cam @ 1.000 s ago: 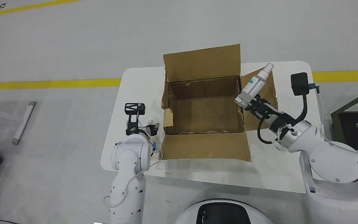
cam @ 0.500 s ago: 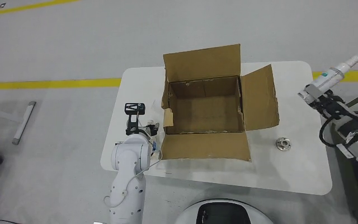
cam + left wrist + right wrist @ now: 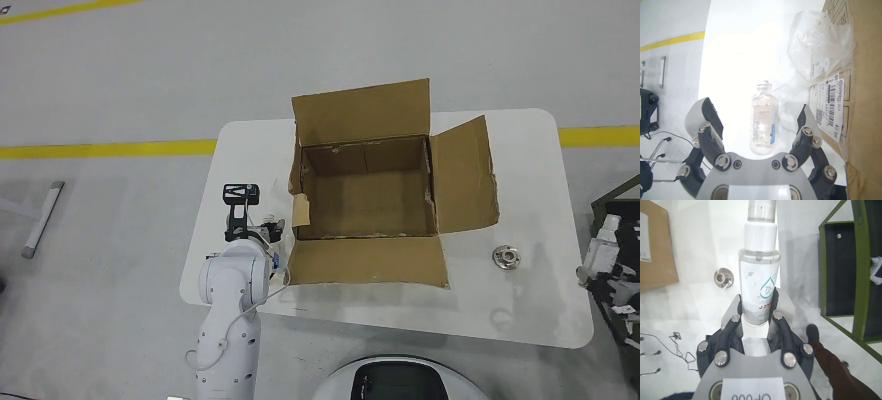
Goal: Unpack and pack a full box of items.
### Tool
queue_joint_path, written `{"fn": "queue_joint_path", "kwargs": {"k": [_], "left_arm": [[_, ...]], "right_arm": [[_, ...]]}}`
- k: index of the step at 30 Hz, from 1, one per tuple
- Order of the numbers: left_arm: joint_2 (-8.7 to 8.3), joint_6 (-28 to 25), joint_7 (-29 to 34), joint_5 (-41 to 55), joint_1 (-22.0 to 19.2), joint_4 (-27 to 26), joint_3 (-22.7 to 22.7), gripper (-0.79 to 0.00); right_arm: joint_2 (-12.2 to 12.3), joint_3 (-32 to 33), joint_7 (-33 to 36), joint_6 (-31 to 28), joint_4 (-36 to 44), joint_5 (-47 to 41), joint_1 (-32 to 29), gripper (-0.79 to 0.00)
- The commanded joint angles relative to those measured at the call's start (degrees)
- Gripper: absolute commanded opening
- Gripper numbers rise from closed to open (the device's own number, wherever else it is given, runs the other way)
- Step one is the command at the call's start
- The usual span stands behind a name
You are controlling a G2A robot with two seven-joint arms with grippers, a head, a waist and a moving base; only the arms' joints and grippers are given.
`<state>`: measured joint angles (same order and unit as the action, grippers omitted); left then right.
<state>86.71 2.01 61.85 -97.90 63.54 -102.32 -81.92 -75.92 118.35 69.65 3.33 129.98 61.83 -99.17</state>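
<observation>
The right claw (image 3: 758, 306) is clamped tight on the lower body of a spray bottle (image 3: 759, 275), a finger pressed to each side of the label. The bottle's clear cap runs out past the frame edge. In the top view this claw sits at the picture's border, just off the worktop (image 3: 520, 310). Most of its arm is cut off there, and the bottle is a pale shape with no detail to make out. Beside the held bottle and below it, a small metal flange (image 3: 723, 277) lies flat on the worktop, between the claw and the cardboard box (image 3: 365, 190). On the claw's other side stands a green frame (image 3: 822, 268), only partly in view.

The left claw (image 3: 761, 113) has its fingers spread wide and holds nothing. A clear plastic bottle (image 3: 762, 121) lies on the worktop between the fingers, touching neither, with its neck pointing away from the claw. Farther out, a crumpled plastic bag (image 3: 815, 47) leans against the box's outer wall. Its lower edge fades into the bright worktop, so I cannot tell where it ends. From above, the left arm reaches forward over the worktop, and its claw hangs just beside the box wall nearest it. The bottle under it is hard to pick out there.
</observation>
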Motion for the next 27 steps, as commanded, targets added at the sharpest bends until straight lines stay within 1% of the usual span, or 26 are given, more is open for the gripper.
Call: {"fn": "queue_joint_path", "kwargs": {"k": [1,3,8,16,17,18,20,21,22,23,24,25,26,27], "left_arm": [[0.0,0.0,0.0,0.0,0.0,0.0,0.0,0.0],[0.0,0.0,0.0,0.0,0.0,0.0,0.0,0.0],[0.0,0.0,0.0,0.0,0.0,0.0,0.0,0.0],[0.0,0.0,0.0,0.0,0.0,0.0,0.0,0.0],[0.0,0.0,0.0,0.0,0.0,0.0,0.0,0.0],[0.0,0.0,0.0,0.0,0.0,0.0,0.0,0.0],[0.0,0.0,0.0,0.0,0.0,0.0,0.0,0.0],[0.0,0.0,0.0,0.0,0.0,0.0,0.0,0.0],[0.0,0.0,0.0,0.0,0.0,0.0,0.0,0.0],[0.0,0.0,0.0,0.0,0.0,0.0,0.0,0.0],[0.0,0.0,0.0,0.0,0.0,0.0,0.0,0.0],[0.0,0.0,0.0,0.0,0.0,0.0,0.0,0.0],[0.0,0.0,0.0,0.0,0.0,0.0,0.0,0.0],[0.0,0.0,0.0,0.0,0.0,0.0,0.0,0.0]], "right_arm": [[0.15,-2.57,-0.1,-0.71,-0.98,3.33,-0.11,-0.785],[0.25,-4.35,-0.45,-0.44,-1.84,5.46,0.32,-0.785],[0.7,-8.46,1.31,-2.07,-5.25,10.95,1.98,-0.785],[1.07,-11.78,2.73,-2.7,-9.79,13.42,4.66,-0.785],[1.13,-12.0,2.85,-2.88,-10.24,13.47,5.0,-0.733],[1.18,-12.13,2.84,-2.94,-10.58,13.65,5.3,-0.622],[1.26,-12.39,2.86,-3.1,-11.18,13.67,5.73,-0.536],[1.3,-12.46,2.84,-3.15,-11.41,13.77,5.91,-0.446],[1.34,-12.54,2.75,-3.16,-11.68,13.8,6.08,-0.406],[1.38,-12.62,2.8,-3.22,-11.9,13.76,6.22,-0.305],[1.42,-12.66,2.82,-3.23,-12.03,13.75,6.36,-0.225],[1.46,-12.72,2.9,-3.34,-12.13,13.66,6.44,-0.203],[1.49,-12.71,2.92,-3.35,-12.18,13.36,6.53,-0.157],[1.48,-12.6,2.84,-3.14,-12.19,12.5,6.63,-0.129]]}}
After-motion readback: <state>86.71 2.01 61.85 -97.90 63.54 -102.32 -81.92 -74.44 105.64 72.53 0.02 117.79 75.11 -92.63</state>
